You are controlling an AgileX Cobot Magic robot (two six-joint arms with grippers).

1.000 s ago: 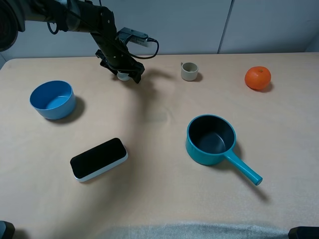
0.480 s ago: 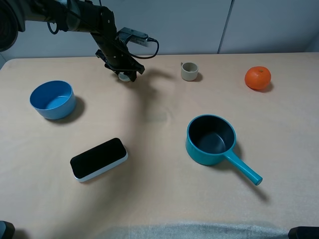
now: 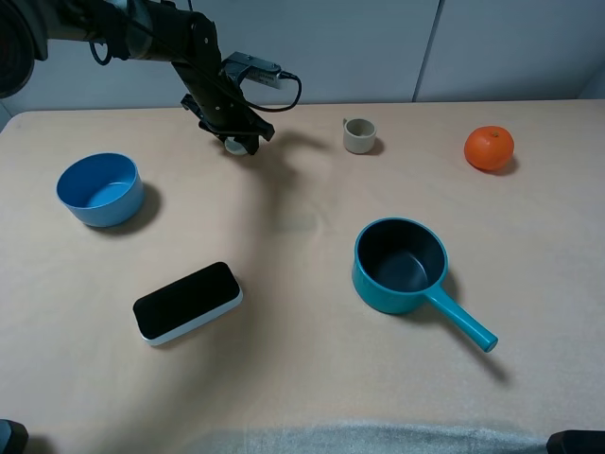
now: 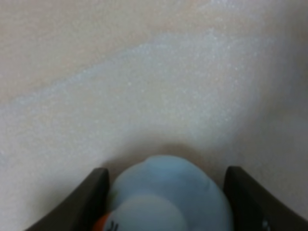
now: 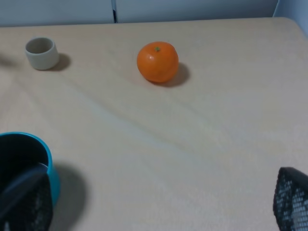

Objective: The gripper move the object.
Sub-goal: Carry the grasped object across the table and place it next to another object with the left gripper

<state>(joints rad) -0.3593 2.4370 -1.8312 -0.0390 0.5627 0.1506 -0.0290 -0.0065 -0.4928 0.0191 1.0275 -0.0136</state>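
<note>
The task looks barely begun. The toy duck [image 3: 233, 146] sits in the upper left of the overhead picture, near the far edge of the worktop [image 3: 312, 388], some way left of the small beige cup [image 3: 359, 135] and above and to the right of the blue bowl [image 3: 98, 188]. It appears to rest on the surface, not raised, though the shadow under it makes that hard to be sure of. By my reading the grasp is made, while the lift, the carry and the setting down are all left. The task names no spot for it.

The left pincer [image 3: 240, 139] is down over the duck. In the left wrist view its two dark fingers [image 4: 94, 202] stand narrow, one against each side of the pale blue body [image 4: 168, 192] with no gap showing, so it is clamped on the duck and nothing else.

The right pincer [image 5: 156, 204] hangs over the right part of the worktop with its mesh-faced fingers spread wide. It holds nothing and touches nothing, with the orange [image 5: 157, 61] well ahead of it.
</note>
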